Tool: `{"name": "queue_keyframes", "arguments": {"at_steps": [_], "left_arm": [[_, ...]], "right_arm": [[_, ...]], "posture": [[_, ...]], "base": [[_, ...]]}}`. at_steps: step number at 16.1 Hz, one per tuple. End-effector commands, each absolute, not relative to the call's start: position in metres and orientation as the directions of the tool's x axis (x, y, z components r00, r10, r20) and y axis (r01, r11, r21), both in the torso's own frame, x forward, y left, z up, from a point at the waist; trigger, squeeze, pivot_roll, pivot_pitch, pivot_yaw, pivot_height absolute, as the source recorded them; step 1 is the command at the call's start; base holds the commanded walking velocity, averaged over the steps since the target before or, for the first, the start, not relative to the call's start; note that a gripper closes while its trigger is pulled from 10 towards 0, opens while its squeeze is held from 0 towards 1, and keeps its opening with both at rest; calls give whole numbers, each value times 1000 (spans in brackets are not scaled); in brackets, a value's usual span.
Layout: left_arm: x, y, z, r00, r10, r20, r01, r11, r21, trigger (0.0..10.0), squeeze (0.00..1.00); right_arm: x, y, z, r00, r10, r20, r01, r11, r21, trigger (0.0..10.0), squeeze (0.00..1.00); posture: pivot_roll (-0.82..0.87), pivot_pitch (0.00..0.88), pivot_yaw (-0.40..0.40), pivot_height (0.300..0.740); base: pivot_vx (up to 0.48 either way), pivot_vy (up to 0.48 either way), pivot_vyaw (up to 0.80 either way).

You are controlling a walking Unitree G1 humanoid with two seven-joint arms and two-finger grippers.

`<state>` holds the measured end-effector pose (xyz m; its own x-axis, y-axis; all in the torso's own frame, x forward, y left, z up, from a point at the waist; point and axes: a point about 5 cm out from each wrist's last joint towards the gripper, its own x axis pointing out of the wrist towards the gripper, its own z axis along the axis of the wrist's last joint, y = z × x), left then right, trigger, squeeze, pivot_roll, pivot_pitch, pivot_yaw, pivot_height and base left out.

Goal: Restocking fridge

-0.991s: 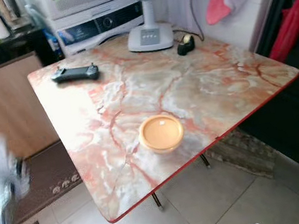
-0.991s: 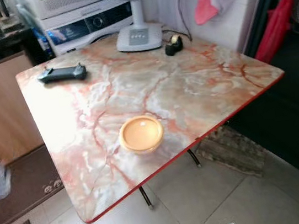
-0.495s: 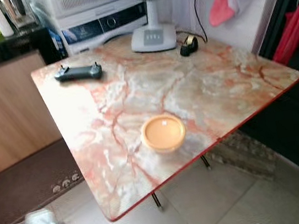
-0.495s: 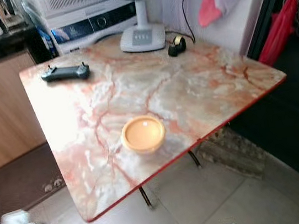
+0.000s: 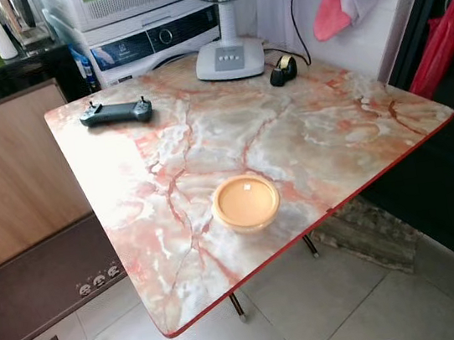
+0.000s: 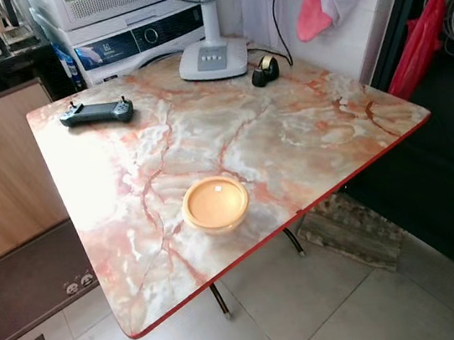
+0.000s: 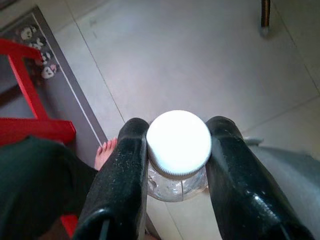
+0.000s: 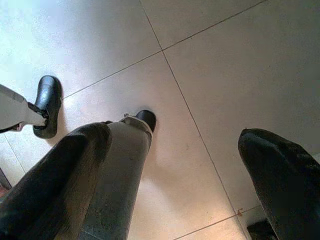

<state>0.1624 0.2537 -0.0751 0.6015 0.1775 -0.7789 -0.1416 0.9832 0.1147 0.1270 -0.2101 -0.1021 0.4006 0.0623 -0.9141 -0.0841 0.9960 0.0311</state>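
We hold our left gripper [image 7: 177, 165] low, pointing down at the tiled floor [image 7: 200, 60], and its two black fingers [image 7: 122, 175] press against either side of a small bottle [image 7: 178, 145] just under its cap. The bottle is clear, its body glinting below a round white screw cap [image 7: 178, 138] with a ribbed edge, and we see it from the cap end, so its label and contents cannot be made out. It hangs in the air over the floor, off the table. Beside the fingers lie a dark rug with a pale border [image 7: 60, 90], a red frame [image 7: 30, 110], and a person's bare toes [image 7: 104, 152] at the rug's edge.

Our right gripper [image 8: 175, 180] also points down over the tiles, its fingers [image 8: 65, 170] spread wide apart with nothing between them. Past them stand our own silver leg [image 8: 122, 165] and black foot [image 8: 47, 102].

Ahead of us is a marble-patterned table [image 5: 330, 122] with a red edge. On its near part sits a shallow orange bowl [image 5: 246, 203]. At the far left lies a dark handheld controller [image 5: 116, 112]; at the far side stand the white base of a fan [image 5: 229, 55] and, just to its right, a black tape dispenser [image 5: 282, 68]. Behind the table is a white washing machine [image 5: 153, 36].
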Motion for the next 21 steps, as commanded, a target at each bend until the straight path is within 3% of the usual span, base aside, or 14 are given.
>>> {"name": "queue_keyframes", "arguments": {"at_steps": [1,9,11,19,21], "left_arm": [[162,255,-75,600,198,-775,-162,979,125,10000,0],[136,269,-84,502,222,-836,-186,971,146,10000,0],[132,262,-88,485,221,-846,-176,973,153,10000,0],[131,254,-91,484,216,-848,-171,974,150,10000,0],[132,252,-91,484,200,-852,-176,976,130,10000,0]], "right_arm": [[124,-211,-103,399,56,-915,-70,997,31,10000,0],[127,-213,-102,403,51,-914,-65,998,27,10000,0],[128,-214,-101,406,49,-913,-67,997,24,10000,0],[129,-214,-101,408,49,-912,-67,997,23,10000,0],[129,-214,-101,408,50,-912,-68,997,24,10000,0]], "posture": [[115,0,-5,740],[110,0,-14,740],[111,0,-16,740],[115,0,-19,740],[117,0,-20,740]], "base": [[0,0,0],[0,0,0],[0,0,0],[0,-440,0],[0,0,0]]}}
